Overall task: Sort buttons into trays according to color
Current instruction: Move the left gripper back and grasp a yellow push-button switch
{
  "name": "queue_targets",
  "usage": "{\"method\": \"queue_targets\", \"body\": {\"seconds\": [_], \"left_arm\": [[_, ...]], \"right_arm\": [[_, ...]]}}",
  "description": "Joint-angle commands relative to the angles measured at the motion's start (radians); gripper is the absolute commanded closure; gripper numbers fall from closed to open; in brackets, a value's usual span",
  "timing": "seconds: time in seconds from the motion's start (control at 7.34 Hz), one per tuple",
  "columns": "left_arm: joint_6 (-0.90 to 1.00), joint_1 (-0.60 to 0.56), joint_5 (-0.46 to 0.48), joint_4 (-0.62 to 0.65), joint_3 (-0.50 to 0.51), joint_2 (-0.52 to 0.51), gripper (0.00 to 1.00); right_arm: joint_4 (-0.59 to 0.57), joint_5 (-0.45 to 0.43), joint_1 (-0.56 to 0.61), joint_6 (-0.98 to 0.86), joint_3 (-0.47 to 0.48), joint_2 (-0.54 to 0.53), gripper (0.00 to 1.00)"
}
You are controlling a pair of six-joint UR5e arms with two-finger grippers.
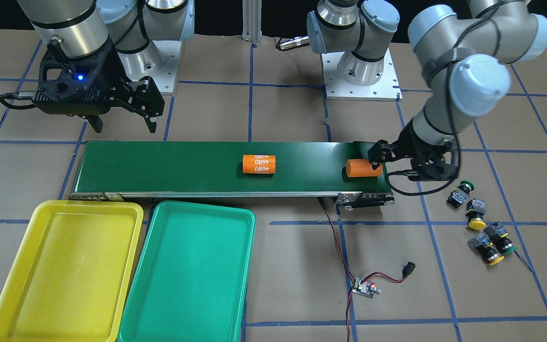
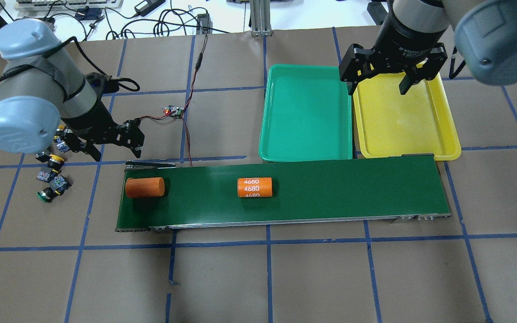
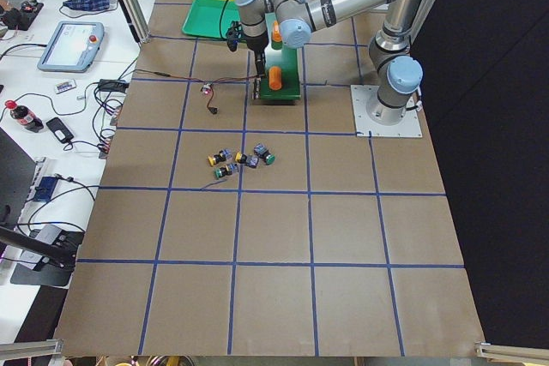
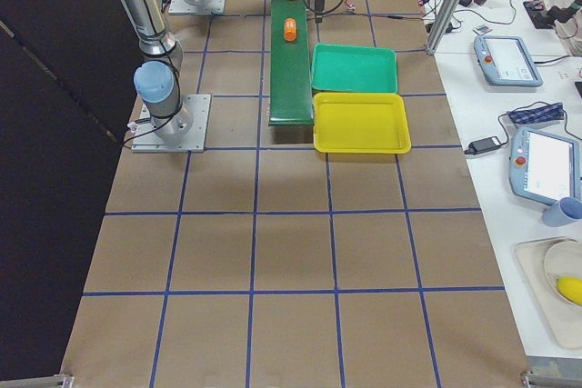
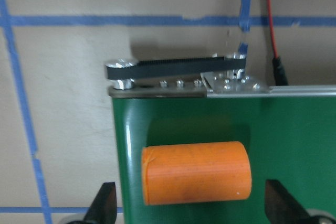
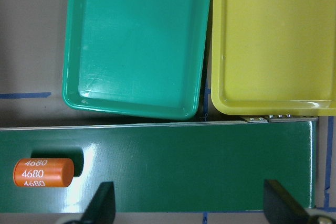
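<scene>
Four buttons lie in a loose cluster on the brown table: a green one (image 1: 461, 191), a yellow one (image 1: 476, 214), a green one (image 1: 501, 237) and a yellow one (image 1: 487, 250). They also show in the overhead view (image 2: 52, 160) and the exterior left view (image 3: 240, 160). My left gripper (image 2: 115, 144) (image 1: 399, 161) (image 5: 191, 208) is open and empty, held between the buttons and the belt's end, over a plain orange cylinder (image 5: 197, 171). My right gripper (image 2: 377, 85) (image 1: 124, 124) (image 6: 190, 205) is open and empty above the trays. The yellow tray (image 1: 64, 270) (image 2: 402, 125) and the teal tray (image 1: 193, 275) (image 2: 305, 112) hold nothing.
A long dark green conveyor belt (image 1: 183, 166) (image 2: 339, 188) carries the plain orange cylinder (image 2: 145, 187) at its end near the buttons and an orange cylinder marked 4680 (image 2: 254, 187) mid-belt. A small circuit board (image 1: 363, 287) with red and black wires lies on the table.
</scene>
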Motion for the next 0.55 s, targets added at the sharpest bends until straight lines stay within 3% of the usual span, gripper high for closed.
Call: {"method": "queue_targets", "body": {"seconds": [0.0,0.14,0.41], "left_arm": [[0.049,0.147,0.038,0.137,0.056,-0.076,0.0],[0.128,0.192,0.04,0.301,0.057,-0.134,0.0],[0.152,0.232,0.04,0.409,0.088,-0.272,0.0]], "right_arm": [[0.0,0.0,-0.001,0.0,0.0,-0.001,0.0],[0.0,0.0,0.0,0.0,0.0,0.0,0.0],[0.0,0.0,0.0,0.0,0.0,0.0,0.0]]}}
